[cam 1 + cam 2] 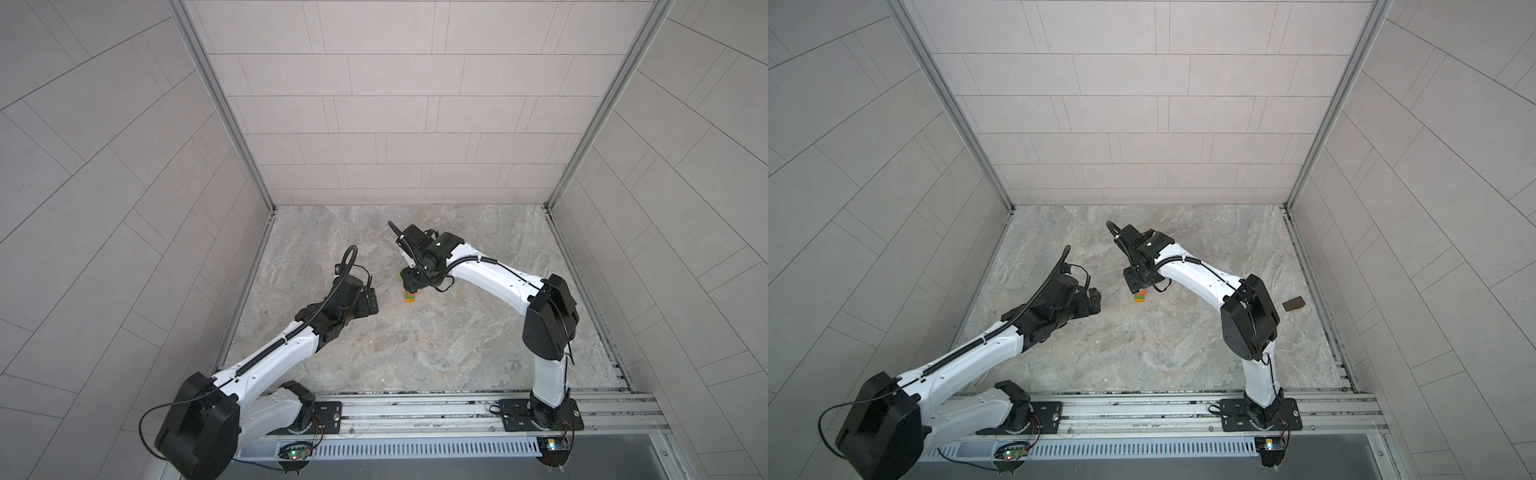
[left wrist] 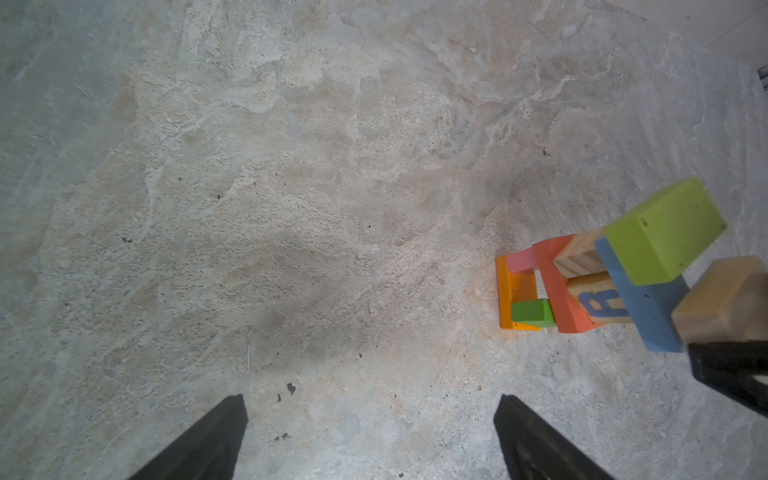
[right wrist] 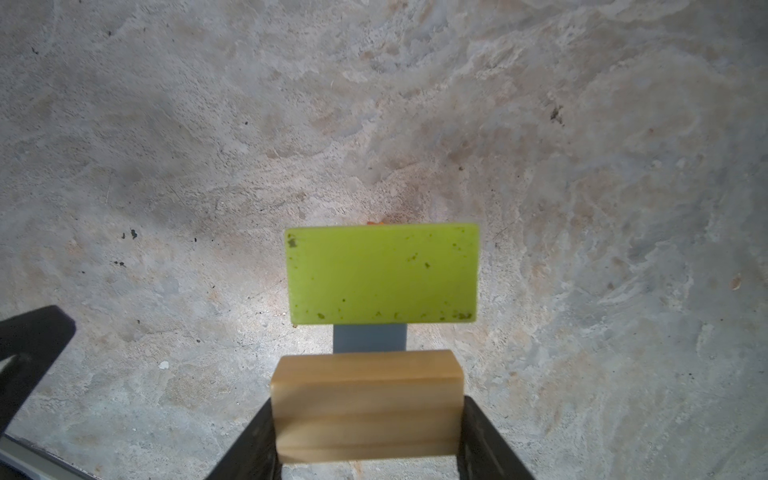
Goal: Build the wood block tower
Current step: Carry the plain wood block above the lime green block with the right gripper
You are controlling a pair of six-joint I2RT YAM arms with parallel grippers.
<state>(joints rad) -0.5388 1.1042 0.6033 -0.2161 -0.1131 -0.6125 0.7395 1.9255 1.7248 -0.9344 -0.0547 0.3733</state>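
The tower [image 1: 410, 296] [image 1: 1140, 296] stands mid-table. In the left wrist view it shows an orange base [image 2: 513, 291], pink and green bricks, a red slab, tan lettered cubes, a blue slab [image 2: 648, 309] and a lime block [image 2: 665, 230] on top. My right gripper [image 3: 368, 415] [image 1: 409, 282] is directly over it, shut on a tan wood block [image 3: 368, 409] [image 2: 723, 299] beside the lime block [image 3: 382, 274]. Whether the tan block touches the blue slab [image 3: 370, 337] I cannot tell. My left gripper [image 2: 372, 399] [image 1: 370, 305] hangs open and empty to the tower's left.
A dark brown block [image 1: 1293, 304] lies flat on the marbled table near the right wall, behind the right arm's elbow. One finger of the left gripper [image 3: 33, 345] shows in the right wrist view. Walls close in the back and both sides.
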